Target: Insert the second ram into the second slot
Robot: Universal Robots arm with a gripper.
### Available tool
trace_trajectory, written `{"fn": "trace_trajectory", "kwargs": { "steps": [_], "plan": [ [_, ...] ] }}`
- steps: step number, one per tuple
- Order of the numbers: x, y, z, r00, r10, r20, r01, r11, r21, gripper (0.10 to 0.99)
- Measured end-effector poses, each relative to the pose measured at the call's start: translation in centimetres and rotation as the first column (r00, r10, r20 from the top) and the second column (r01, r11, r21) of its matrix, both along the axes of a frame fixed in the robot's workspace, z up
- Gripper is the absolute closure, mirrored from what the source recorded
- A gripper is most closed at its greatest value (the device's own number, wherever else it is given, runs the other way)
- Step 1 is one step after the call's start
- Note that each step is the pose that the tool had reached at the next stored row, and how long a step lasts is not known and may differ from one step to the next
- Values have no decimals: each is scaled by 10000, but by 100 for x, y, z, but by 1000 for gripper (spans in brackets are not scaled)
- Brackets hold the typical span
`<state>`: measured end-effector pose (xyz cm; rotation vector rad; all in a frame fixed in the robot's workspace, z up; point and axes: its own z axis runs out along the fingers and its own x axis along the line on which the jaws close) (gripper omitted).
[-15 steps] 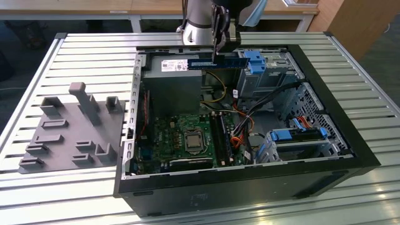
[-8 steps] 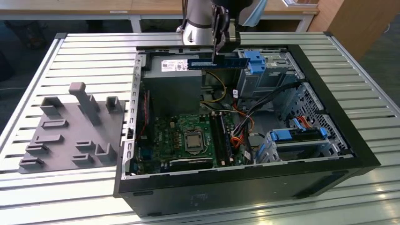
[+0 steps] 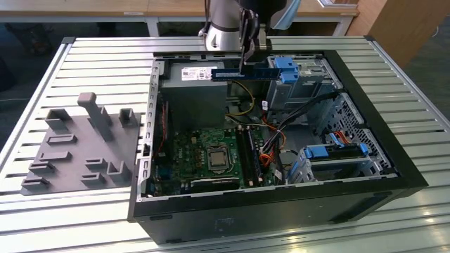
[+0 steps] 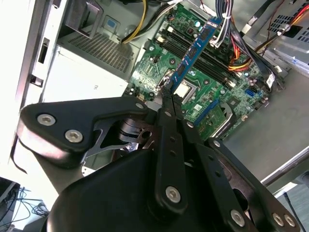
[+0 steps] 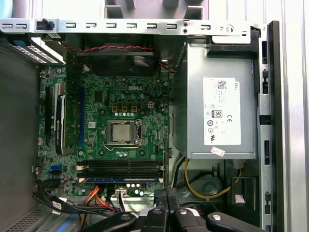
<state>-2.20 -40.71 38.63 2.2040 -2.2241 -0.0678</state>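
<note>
My gripper [image 3: 245, 64] hangs over the open computer case [image 3: 393, 174], shut on the second ram [image 3: 241, 74], a thin blue stick held level above the grey power supply [image 3: 193, 89]. In the second wrist view the fingers [image 4: 170, 108] pinch the middle of the ram [image 4: 195, 48], which reaches out over the green motherboard [image 4: 154, 63]. The first wrist view shows the ram edge-on [image 5: 166, 159] above the gripper [image 5: 166, 210]. The dark memory slots [image 5: 120, 168] [image 3: 250, 150] lie lower, crosswise to the held stick. Another blue stick [image 5: 120, 180] sits along the outermost slot.
The case lies on a slatted metal table [image 3: 98, 58]. A grey fixture plate with upright pegs [image 3: 77, 142] sits at the exterior view's left. Blue drive caddies [image 3: 338, 153], cable bundles [image 3: 295, 113] and the processor socket [image 5: 121, 133] crowd the space around the slots.
</note>
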Motion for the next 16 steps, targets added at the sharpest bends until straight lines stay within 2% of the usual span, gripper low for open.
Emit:
{"fn": "trace_trajectory", "kwargs": {
  "steps": [7, 16],
  "plan": [
    [0, -61, 0, 10000, -2, 0, 2, 10000, 0, 969],
    [0, -89, -1, 10000, -11, 0, 11, 10000, 1, 969]
  ]
}}
